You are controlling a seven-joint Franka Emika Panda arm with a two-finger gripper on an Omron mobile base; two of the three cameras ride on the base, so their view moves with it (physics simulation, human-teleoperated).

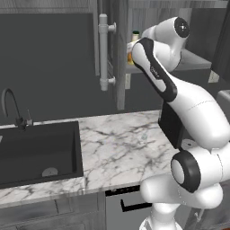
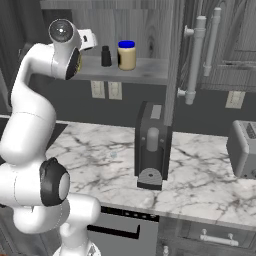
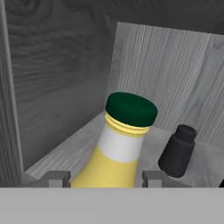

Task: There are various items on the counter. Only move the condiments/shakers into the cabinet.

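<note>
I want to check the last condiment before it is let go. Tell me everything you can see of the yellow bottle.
The yellow bottle has a glossy yellow body, a white band at the neck and a dark green round cap. It looks like plastic. It stands between the hand's two fingertips, inside the cabinet above its grey shelf, with the small black shaker close beside it, apart. Its base is hidden.

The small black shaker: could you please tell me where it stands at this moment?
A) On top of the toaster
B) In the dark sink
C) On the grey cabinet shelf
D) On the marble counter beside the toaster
C: the small black shaker stands upright on the grey cabinet shelf, left of the blue-lidded jar.
</note>
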